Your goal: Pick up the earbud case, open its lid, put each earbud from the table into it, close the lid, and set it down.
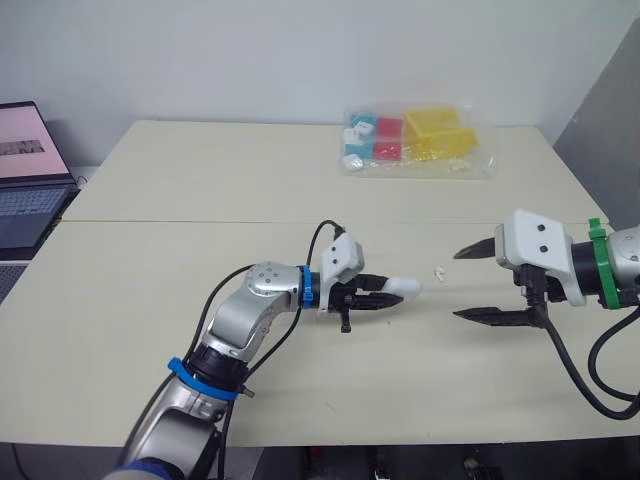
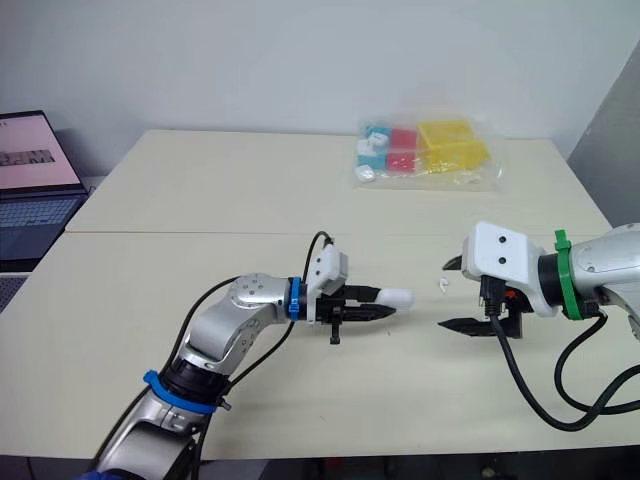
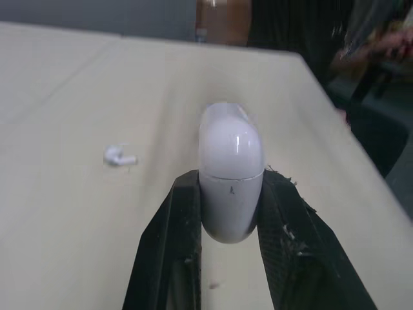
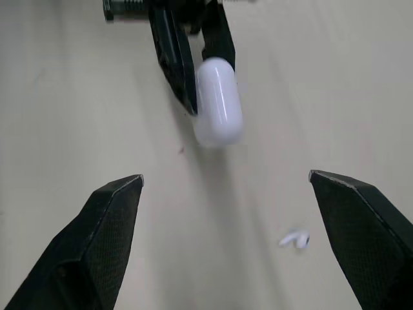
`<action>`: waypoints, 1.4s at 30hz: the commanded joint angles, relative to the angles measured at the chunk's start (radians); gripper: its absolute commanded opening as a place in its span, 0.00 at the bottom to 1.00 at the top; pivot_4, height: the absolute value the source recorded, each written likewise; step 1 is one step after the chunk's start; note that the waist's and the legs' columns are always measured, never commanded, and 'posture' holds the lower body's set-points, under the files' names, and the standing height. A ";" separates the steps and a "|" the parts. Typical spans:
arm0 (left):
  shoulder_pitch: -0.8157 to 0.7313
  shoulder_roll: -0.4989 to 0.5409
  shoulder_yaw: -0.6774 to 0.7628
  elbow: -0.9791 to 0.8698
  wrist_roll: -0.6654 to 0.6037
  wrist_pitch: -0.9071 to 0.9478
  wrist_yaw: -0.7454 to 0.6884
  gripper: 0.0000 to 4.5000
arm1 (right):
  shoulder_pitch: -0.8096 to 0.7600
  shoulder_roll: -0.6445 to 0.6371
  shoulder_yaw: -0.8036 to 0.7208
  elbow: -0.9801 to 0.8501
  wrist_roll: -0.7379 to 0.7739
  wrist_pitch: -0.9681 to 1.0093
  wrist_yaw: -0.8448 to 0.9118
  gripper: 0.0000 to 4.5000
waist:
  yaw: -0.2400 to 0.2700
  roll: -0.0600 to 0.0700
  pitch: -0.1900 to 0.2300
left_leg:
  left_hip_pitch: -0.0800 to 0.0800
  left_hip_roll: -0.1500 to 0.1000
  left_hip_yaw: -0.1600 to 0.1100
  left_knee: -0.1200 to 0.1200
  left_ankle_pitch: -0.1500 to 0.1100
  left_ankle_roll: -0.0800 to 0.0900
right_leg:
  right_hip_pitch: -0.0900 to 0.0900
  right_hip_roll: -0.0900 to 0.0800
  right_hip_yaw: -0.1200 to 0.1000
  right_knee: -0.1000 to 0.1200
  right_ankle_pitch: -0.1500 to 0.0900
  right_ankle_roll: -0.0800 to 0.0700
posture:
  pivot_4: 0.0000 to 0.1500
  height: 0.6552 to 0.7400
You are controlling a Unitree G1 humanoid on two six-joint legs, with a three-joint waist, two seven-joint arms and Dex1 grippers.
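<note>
Pale bench before a plain grey wall, with a laptop off its left side and a bag of coloured blocks at the far edge. Head views: the left claw clamps the white earbud case mid-bench. The right claw faces it, spread wide, with one earbud lying between them. Left wrist view: the lid seam looks closed. Right wrist view: the earbud lies loose near the case. Pickup seems done; opening, loading, closing and setting down remain.

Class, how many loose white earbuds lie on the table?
1. The small white earbud lies on the beige table between the held glossy white case and the right gripper; another may be hidden.
</note>
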 commanded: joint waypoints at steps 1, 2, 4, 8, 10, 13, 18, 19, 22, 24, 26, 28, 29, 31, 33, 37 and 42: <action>0.010 0.006 0.027 0.018 0.029 -0.131 0.001 0.18 | 0.011 0.016 -0.051 -0.028 -0.040 -0.117 -0.023 0.96 | 0.000 0.000 0.000 | 0.000 0.000 0.000 0.001 0.000 0.000 | 0.000 0.000 0.000 0.000 0.000 0.000 | 1.00 1.00; 0.008 0.005 0.021 0.049 0.073 -0.192 0.027 0.18 | 0.003 0.026 -0.051 -0.036 -0.035 -0.110 -0.042 0.96 | 0.000 0.000 0.000 | 0.001 -0.001 0.001 0.001 0.000 0.000 | 0.000 0.000 0.000 0.000 0.000 0.000 | 1.00 1.00; 0.004 -0.006 0.023 0.079 0.090 -0.233 0.047 0.18 | 0.000 0.044 -0.035 -0.050 -0.046 -0.156 -0.047 0.96 | 0.000 0.000 0.000 | 0.001 -0.001 0.001 0.000 0.000 0.000 | 0.001 0.000 0.001 0.000 0.001 0.000 | 1.00 1.00; -0.001 -0.024 0.007 0.103 0.128 -0.379 0.036 0.18 | -0.017 0.124 0.047 -0.050 -0.125 -0.197 -0.146 0.96 | -0.001 0.000 0.000 | 0.000 0.000 0.001 0.001 0.000 0.000 | 0.000 0.000 0.001 0.000 0.001 0.001 | 1.00 1.00; 0.000 -0.042 0.009 0.102 0.125 -0.403 0.047 0.18 | -0.023 0.149 0.107 -0.041 -0.193 -0.224 -0.176 0.96 | 0.000 0.000 0.000 | 0.000 0.000 0.001 0.001 0.000 0.000 | 0.000 0.000 0.001 0.000 0.001 0.001 | 1.00 1.00; -0.005 -0.043 0.004 0.114 0.135 -0.444 0.034 0.18 | -0.049 0.180 0.168 -0.006 -0.266 -0.261 -0.197 0.96 | 0.000 0.000 0.000 | 0.000 0.000 0.001 0.001 0.000 0.000 | 0.000 -0.001 0.001 0.000 0.001 0.001 | 1.00 1.00; -0.009 -0.053 0.010 0.105 0.119 -0.446 0.037 0.18 | -0.085 0.211 0.222 0.048 -0.335 -0.316 -0.188 0.96 | 0.000 0.000 0.000 | 0.000 -0.001 0.001 0.001 0.000 0.000 | 0.000 -0.001 0.001 0.000 0.001 0.001 | 1.00 1.00; -0.009 -0.051 0.008 0.101 0.120 -0.447 0.034 0.18 | -0.093 0.213 0.229 0.056 -0.338 -0.314 -0.179 0.96 | -0.001 0.000 0.000 | 0.000 -0.001 0.001 0.001 0.000 0.000 | 0.000 -0.001 0.001 0.000 0.001 0.001 | 1.00 1.00; -0.004 -0.042 0.004 0.100 0.122 -0.443 0.025 0.18 | -0.107 0.213 0.234 0.072 -0.338 -0.309 -0.155 0.96 | 0.000 0.000 0.000 | 0.000 -0.001 0.001 0.001 0.000 0.000 | 0.000 -0.001 0.001 0.000 0.001 0.001 | 1.00 1.00; -0.001 -0.043 0.004 0.100 0.120 -0.438 0.027 0.18 | -0.112 0.213 0.235 0.080 -0.342 -0.311 -0.144 0.96 | 0.000 0.000 0.000 | 0.000 -0.001 0.001 0.001 0.000 0.000 | 0.000 0.000 0.001 0.000 0.001 0.001 | 1.00 1.00; 0.000 -0.043 0.001 0.098 0.122 -0.441 0.026 0.18 | -0.116 0.214 0.237 0.086 -0.348 -0.311 -0.139 0.96 | 0.000 0.000 0.000 | 0.000 0.000 0.001 0.001 0.000 0.000 | 0.000 0.000 0.001 0.000 0.001 0.001 | 1.00 1.00; -0.001 -0.041 0.000 0.094 0.122 -0.442 0.023 0.18 | -0.120 0.216 0.239 0.089 -0.351 -0.305 -0.137 0.96 | 0.000 0.000 0.000 | 0.000 0.000 0.001 0.001 0.000 0.000 | 0.000 -0.001 0.001 0.000 0.001 0.001 | 1.00 1.00; 0.000 -0.039 -0.001 0.094 0.124 -0.445 0.021 0.18 | -0.122 0.218 0.238 0.089 -0.351 -0.303 -0.136 0.96 | 0.000 0.000 0.000 | 0.000 -0.001 0.001 0.001 0.000 0.000 | 0.000 -0.001 0.001 0.000 0.001 0.001 | 1.00 1.00; 0.000 -0.036 -0.003 0.095 0.128 -0.454 0.014 0.18 | -0.124 0.218 0.237 0.088 -0.350 -0.298 -0.133 0.96 | 0.000 0.000 0.000 | 0.000 -0.001 0.001 0.001 0.000 0.000 | 0.000 -0.001 0.001 0.000 0.001 0.001 | 1.00 1.00; 0.001 -0.032 -0.008 0.095 0.133 -0.468 0.002 0.18 | -0.128 0.219 0.235 0.088 -0.348 -0.290 -0.134 0.96 | 0.000 0.000 0.000 | 0.000 0.000 0.001 0.001 0.000 0.000 | 0.000 0.000 0.001 0.000 0.001 0.001 | 1.00 1.00; 0.007 -0.034 -0.011 0.090 0.129 -0.463 0.001 0.18 | -0.135 0.221 0.230 0.088 -0.346 -0.281 -0.137 0.96 | 0.000 0.000 0.000 | 0.000 0.000 0.001 0.001 0.000 0.000 | 0.000 0.000 0.001 0.000 0.001 0.001 | 1.00 1.00; 0.009 -0.024 -0.026 0.096 0.148 -0.482 -0.012 0.18 | -0.140 0.230 0.223 0.086 -0.342 -0.268 -0.144 0.96 | -0.001 0.000 0.000 | 0.000 0.000 0.001 0.001 0.000 0.000 | 0.000 0.000 0.001 0.000 0.001 0.001 | 1.00 1.00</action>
